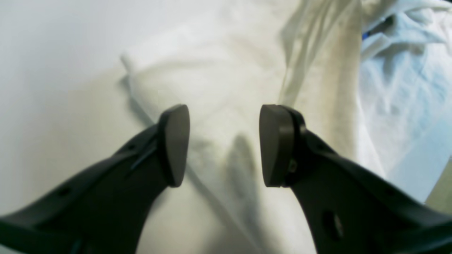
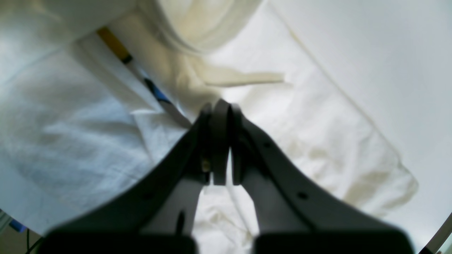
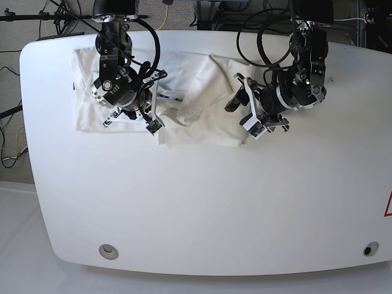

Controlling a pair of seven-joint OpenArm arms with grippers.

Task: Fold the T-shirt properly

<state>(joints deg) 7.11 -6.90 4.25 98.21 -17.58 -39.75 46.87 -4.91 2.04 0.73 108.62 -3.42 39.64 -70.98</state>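
A: T-shirt?
B: White cotton, creamy in its shaded folds, bluish-white where daylight falls. A sliver of a pen under it shows in the right wrist view: yellow, then black, then blue.

A: Table?
B: Plain white top, with a small red mark at its right edge.

A: Left gripper?
B: Matte black fingers, dark grey pads.

A: Right gripper?
B: Black fingers too, charcoal grey at the tips.

A: Floor?
B: Greyish beige, crossed by black cables.

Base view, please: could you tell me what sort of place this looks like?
Probably a robotics lab bench: a rounded white table with two arms mounted at its far edge, loose cables trailing off it, and a white T-shirt laid out for practice.
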